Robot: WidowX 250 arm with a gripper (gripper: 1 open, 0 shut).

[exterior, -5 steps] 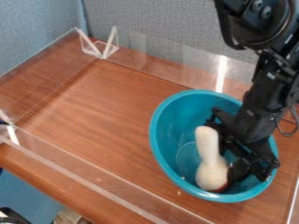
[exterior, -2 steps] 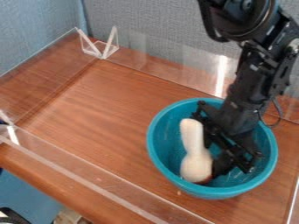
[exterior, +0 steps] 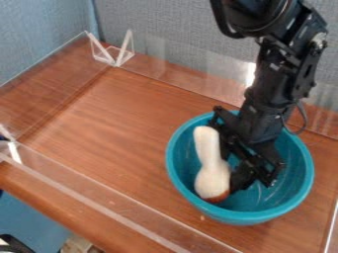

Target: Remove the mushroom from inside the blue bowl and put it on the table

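Mushroom point(exterior: 209, 163) clamped in black gripper point(exterior: 230, 166) — stem up, cap down (reddish-brown); blue bowl point(exterior: 288, 205) around both.

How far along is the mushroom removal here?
Done: the gripper has reached into the blue bowl and looks closed on the mushroom. In hand: lifting it out; its cap end is within the rim. Left: clearing the bowl and setting it on the table.

The table point(exterior: 93, 114) gives me open room through the left and centre. At lower right, the blue bowl's point(exterior: 280, 210) near wall blocks a low sideways path; above that wall I could pass.
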